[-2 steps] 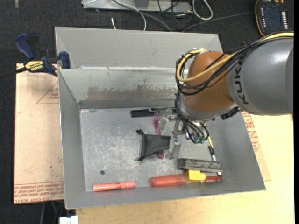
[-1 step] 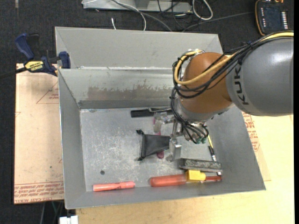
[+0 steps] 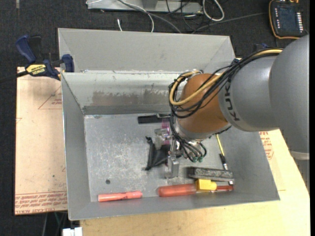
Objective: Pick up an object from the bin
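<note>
My gripper (image 3: 171, 164) hangs low over the middle of the bin floor, beneath the orange wrist cover. A black angular object (image 3: 155, 156) lies directly to its left, touching or nearly touching it. Just to the right of the gripper lies a dark grey flat bar (image 3: 209, 172). Below that sits a red-handled tool (image 3: 183, 191) with a yellow piece (image 3: 206, 185) on it. Whether anything is held is hidden from this angle.
A black bar (image 3: 152, 118) lies near the back wall. An orange-red marker (image 3: 119, 196) rests by the front wall at the left. A thin yellow and black stick (image 3: 221, 154) lies at the right, under the arm. The arm covers the bin's right half.
</note>
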`<state>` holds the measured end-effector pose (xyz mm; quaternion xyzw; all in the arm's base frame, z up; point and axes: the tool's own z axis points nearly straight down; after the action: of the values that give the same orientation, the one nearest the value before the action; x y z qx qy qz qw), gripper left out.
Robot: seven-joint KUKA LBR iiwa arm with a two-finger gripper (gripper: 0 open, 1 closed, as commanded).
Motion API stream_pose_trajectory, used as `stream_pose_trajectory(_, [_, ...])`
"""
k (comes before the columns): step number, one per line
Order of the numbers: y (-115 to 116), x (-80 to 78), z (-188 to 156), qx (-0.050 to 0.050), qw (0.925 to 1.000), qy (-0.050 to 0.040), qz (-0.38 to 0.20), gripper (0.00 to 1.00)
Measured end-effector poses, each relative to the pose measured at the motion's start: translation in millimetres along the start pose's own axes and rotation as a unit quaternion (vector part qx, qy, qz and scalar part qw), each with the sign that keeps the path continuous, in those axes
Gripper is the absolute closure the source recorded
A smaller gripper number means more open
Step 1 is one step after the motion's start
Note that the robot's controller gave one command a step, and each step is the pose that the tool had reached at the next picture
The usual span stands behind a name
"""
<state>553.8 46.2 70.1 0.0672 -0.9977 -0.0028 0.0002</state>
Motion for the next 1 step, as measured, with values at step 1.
stream_pose_trajectory(1, [-10.2,0.7,-1.1,0.000,0.9999,-0.0058,0.010,1.00])
